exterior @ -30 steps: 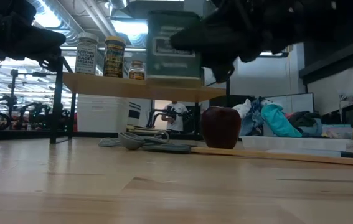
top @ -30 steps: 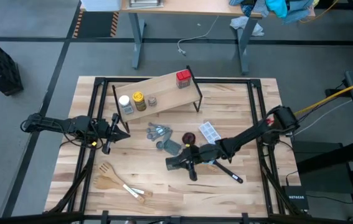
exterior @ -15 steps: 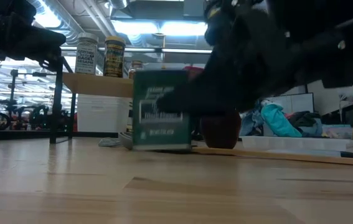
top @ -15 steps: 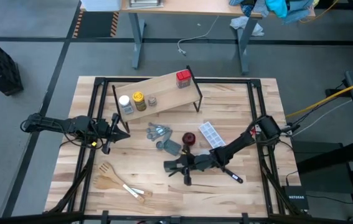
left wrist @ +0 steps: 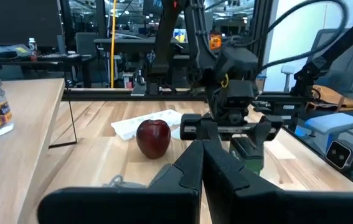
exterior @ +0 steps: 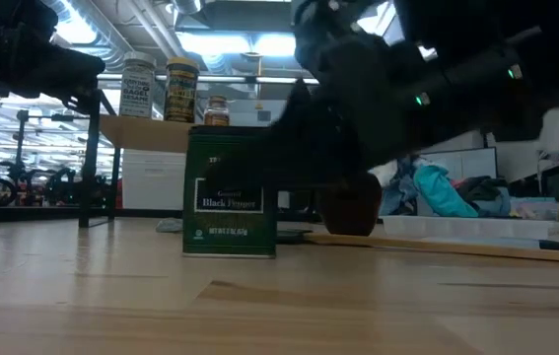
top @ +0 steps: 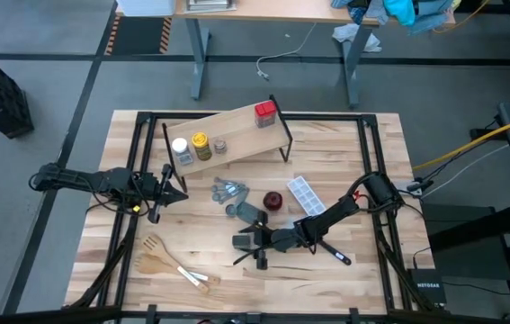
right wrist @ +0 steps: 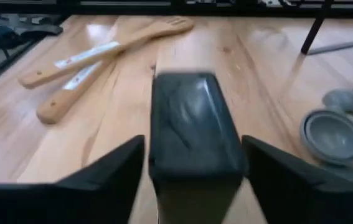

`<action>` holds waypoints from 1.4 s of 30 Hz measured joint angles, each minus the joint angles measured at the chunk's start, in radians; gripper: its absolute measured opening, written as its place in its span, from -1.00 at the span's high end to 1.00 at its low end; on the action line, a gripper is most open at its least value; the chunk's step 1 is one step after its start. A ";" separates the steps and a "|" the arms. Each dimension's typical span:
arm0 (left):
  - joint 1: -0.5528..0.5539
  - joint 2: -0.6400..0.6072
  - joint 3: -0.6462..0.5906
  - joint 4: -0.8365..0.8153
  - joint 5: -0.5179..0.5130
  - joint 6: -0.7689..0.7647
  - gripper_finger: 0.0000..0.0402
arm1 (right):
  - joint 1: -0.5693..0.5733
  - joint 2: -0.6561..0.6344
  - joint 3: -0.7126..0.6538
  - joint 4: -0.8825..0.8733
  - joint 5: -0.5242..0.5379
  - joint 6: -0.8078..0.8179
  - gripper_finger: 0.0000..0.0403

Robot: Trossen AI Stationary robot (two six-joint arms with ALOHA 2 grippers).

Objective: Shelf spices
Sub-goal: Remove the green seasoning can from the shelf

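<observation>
Currently my right end effector (top: 253, 243) straddles the dark grey square tin (exterior: 230, 192) standing upright on the counter (top: 344, 144), fingers apparently released; shelf (top: 237, 129) lies far-left of it.

In the low view the right arm (exterior: 427, 89) hides the top of the apple (exterior: 353, 207). The pepper tin (right wrist: 192, 134) is blurred and cut off at the right wrist view's lower edge.

Dark grey tin (exterior: 230, 192) upright on tabletop; white-cap jar (top: 180, 148), yellow-cap jar (top: 201, 144), tiny jar (top: 220, 145), red tin (top: 264, 113) on shelf (top: 241, 133).
</observation>
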 joint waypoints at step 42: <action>0.000 0.013 0.000 0.187 -0.124 0.086 0.09 | -0.025 0.000 0.538 -0.997 0.004 -0.063 -0.87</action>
